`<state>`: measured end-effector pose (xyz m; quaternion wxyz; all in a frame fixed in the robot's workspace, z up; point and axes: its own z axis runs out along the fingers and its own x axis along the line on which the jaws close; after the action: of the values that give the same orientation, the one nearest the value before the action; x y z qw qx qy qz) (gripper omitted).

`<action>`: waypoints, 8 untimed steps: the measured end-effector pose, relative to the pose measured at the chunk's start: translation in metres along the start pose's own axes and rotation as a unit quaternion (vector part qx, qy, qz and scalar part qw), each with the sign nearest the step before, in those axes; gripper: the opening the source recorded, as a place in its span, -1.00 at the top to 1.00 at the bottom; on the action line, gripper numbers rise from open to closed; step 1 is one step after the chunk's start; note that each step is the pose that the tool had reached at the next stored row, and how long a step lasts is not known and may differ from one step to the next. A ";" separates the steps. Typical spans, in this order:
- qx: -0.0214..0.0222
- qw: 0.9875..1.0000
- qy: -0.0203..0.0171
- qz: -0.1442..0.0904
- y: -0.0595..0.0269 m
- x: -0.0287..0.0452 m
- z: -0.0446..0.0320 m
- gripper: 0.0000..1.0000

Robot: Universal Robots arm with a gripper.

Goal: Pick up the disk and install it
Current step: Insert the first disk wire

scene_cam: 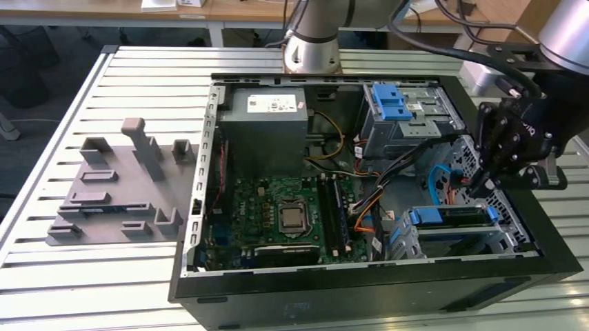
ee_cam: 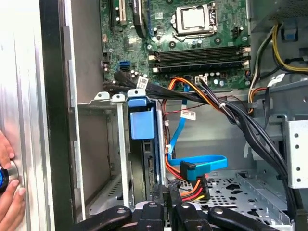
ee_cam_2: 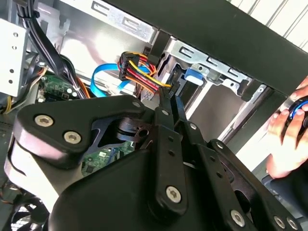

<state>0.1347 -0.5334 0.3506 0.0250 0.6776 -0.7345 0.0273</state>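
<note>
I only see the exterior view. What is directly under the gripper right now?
Observer: In the first wrist view, the gripper is right by the disk, which stands edge-on in the cage slot with its blue frame between the metal rails.
Operator: Any cables close by?
Observer: A blue flat cable and a red-yellow-black wire bundle lie right beside the gripper. I cannot tell whether they are plugged in.
Operator: Anything outside the case?
Observer: A person's hand is just beyond the case's black wall.
</note>
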 end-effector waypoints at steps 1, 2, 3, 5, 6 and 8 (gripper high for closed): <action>0.002 1.000 0.000 0.000 0.0013 0.0009 0.0002 0.67; 0.003 1.000 0.000 0.000 0.0023 0.0013 0.0003 0.67; 0.004 1.000 0.000 0.000 0.0028 0.0014 0.0003 0.67; 0.006 1.000 -0.001 0.000 0.0047 0.0018 0.0002 0.67; 0.007 1.000 -0.002 0.000 0.0057 0.0023 0.0003 0.67; 0.009 1.000 -0.004 -0.001 0.0070 0.0034 0.0006 0.67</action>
<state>0.1275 -0.5362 0.3502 0.0158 0.6785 -0.7338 0.0313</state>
